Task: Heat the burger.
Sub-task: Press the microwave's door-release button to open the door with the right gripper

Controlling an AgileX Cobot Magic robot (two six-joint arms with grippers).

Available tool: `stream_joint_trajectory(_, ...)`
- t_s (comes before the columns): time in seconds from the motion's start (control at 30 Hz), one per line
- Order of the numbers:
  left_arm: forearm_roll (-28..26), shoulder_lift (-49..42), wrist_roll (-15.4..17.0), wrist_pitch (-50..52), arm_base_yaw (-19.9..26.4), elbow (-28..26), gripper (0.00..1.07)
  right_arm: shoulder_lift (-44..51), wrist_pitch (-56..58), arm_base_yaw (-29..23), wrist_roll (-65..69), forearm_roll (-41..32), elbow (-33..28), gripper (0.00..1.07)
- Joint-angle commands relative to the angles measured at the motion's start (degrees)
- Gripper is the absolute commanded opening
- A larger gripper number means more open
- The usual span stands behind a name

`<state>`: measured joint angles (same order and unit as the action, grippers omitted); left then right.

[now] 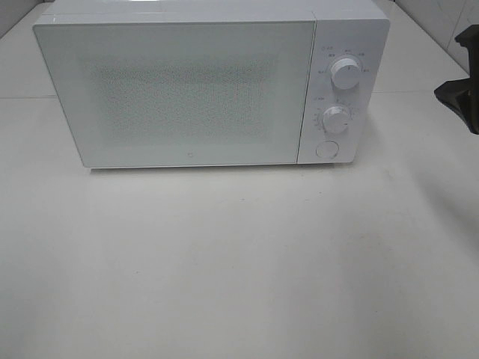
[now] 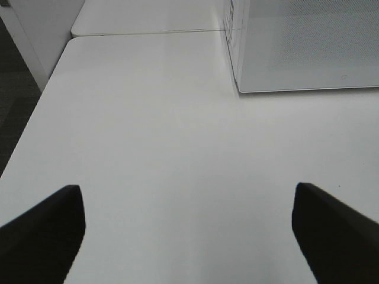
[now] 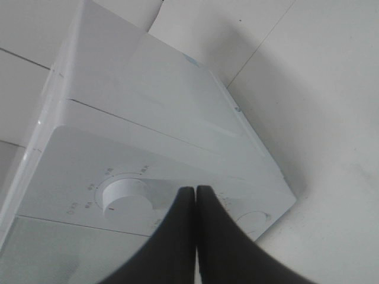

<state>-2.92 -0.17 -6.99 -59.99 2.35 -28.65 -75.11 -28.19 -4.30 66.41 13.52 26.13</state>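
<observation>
White counter [image 1: 224, 262] fills my screens, with a white microwave [image 1: 209, 82] set toward its back edge and its door [image 1: 172, 90] closed. I cannot find the burger in any view. The door's speckled window shows nothing behind it, so I cannot tell whether the burger is inside.

My left gripper [image 2: 186, 189] hangs with its jaws wide apart over bare counter, out from the microwave's front left corner, holding nothing. My right gripper [image 3: 195, 192] has its jaws pressed together on nothing and sits off toward the counter's right edge, clear of the microwave's right side.

What matters next, I judge, is the control panel at the microwave's right end: upper knob [image 1: 346, 72], lower knob [image 1: 337, 120] and round button [image 1: 325, 149]. The right arm is much the nearer one, and its closed tips point at the panel, covering the lower knob in its wrist view.
</observation>
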Motion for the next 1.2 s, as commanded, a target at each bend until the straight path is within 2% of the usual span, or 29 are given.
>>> stream_joint_trajectory(0.03,0.0,-1.15,0.0,0.57,0.17,0.17,0.89,-0.34,-3.38,0.17,7.62,-0.69,-1.32,0.0)
stream_joint_trajectory(0.13,0.0,-1.15,0.0,0.57,0.17,0.17,0.89,-0.34,-3.15,-1.15,8.88,-2.18,-1.32,0.0)
stream_joint_trajectory(0.37,0.0,-1.15,0.0,0.57,0.17,0.17,0.89,-2.41,-3.27,-9.17,5.04,-15.58,-1.32,0.0)
stream_joint_trajectory(0.47,0.0,-1.15,0.0,0.57,0.17,0.17,0.89,-5.27,-4.18,-11.4,5.16,-18.68,-1.32,0.0)
stream_joint_trajectory(0.7,0.0,-1.15,0.0,0.57,0.17,0.17,0.89,-9.68,-8.42,-14.67,8.65,-19.31,-1.32,0.0)
stream_joint_trajectory(0.8,0.0,-1.15,0.0,0.57,0.17,0.17,0.89,-12.55,-10.66,-16.44,9.8,-21.66,-1.2,0.0)
stream_joint_trajectory(0.87,0.0,-1.15,0.0,0.57,0.17,0.17,0.89,-16.5,-13.01,-18.45,10.08,-26.53,-1.15,0.0)
stream_joint_trajectory(1.2,0.0,-1.15,0.0,0.57,0.17,0.17,0.89,-22.4,-13.98,-22.29,11.34,-36.67,-1.09,0.0)
